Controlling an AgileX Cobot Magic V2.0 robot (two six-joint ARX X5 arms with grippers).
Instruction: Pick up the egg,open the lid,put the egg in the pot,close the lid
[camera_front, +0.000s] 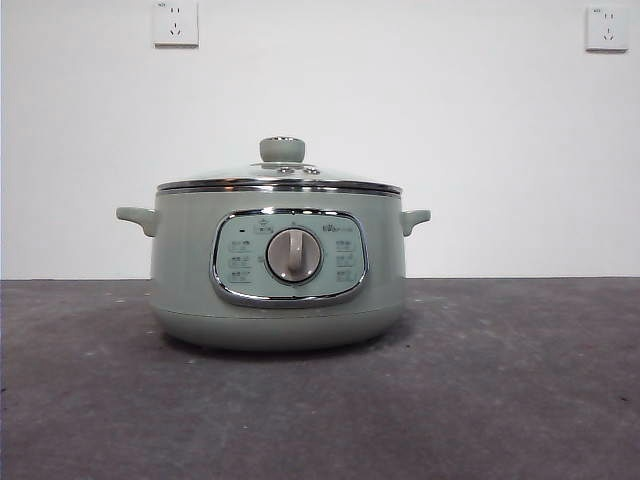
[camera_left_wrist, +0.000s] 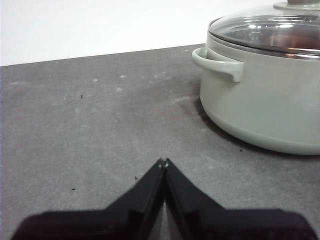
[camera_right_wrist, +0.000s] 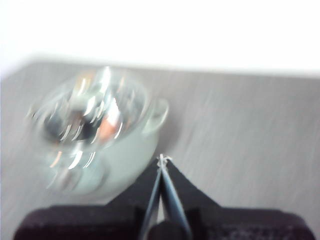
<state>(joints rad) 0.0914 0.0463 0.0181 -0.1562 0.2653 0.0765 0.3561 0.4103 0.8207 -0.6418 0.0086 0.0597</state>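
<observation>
The table (camera_front: 520, 400) is a dark grey surface running back to a white wall (camera_front: 420, 100) that carries two sockets (camera_front: 175, 22). The pot (camera_front: 190, 260) stands on the table in the middle of the front view, its control panel and dial (camera_front: 294, 255) facing the camera, one small handle out to each side. The lid (camera_front: 280, 180) sits closed on the pot, steel rim all round and the green knob (camera_front: 282, 149) upright on top.

In the left wrist view the pot is cut off at the picture's edge, so only one handle (camera_left_wrist: 220, 62), part of the wall and part of the lid show; the knob is nearly out of frame. The right wrist view is blurred by motion: the pot (camera_right_wrist: 125, 155) and the lid (camera_right_wrist: 90, 110) smear into streaks of glare. A reddish-orange patch shows through the glass there, too smeared to say whether it is the egg. No view shows the egg clearly.

The left gripper (camera_left_wrist: 163, 161) hangs low over bare table, jaws pressed together, with the pot well apart from it. The right gripper (camera_right_wrist: 162, 159) is higher, jaws together and holding nothing, its tip just beside the pot's handle in its own view.
</observation>
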